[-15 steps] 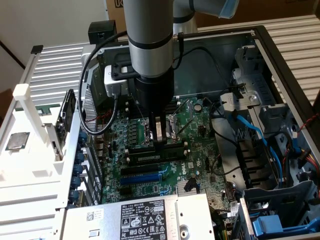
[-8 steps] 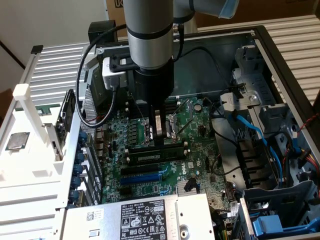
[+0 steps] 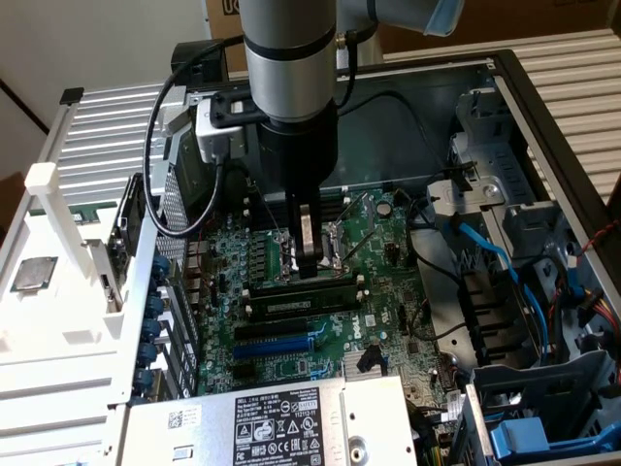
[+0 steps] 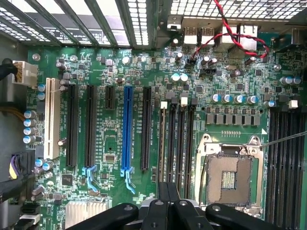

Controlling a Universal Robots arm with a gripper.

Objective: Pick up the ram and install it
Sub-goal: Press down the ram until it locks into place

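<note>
Dark-green ram [image 3: 299, 303] standing on edge in a memory slot of the motherboard [image 3: 380, 254], pale label strip facing sideways, between the CPU socket [image 4: 229, 175] and the long blue slot [image 3: 283, 344]. Standing upright over the board: tool [image 3: 310, 264], clenched, black fingers pressed together with nothing seen between them. Tips hanging above the ram and memory slots; cannot tell whether touching the stick. From the wrist view, closed tool [image 4: 168, 201] hanging over the near ends of the black memory slots [image 4: 180, 139], with the blue slot [image 4: 127, 129] further along the board. Grey-walled computer case [image 3: 543, 116] open on top. Silver power supply with a black label [image 3: 281, 419] at the exterior view's near edge, blue cables [image 3: 505, 272] to the exterior view's right.
</note>
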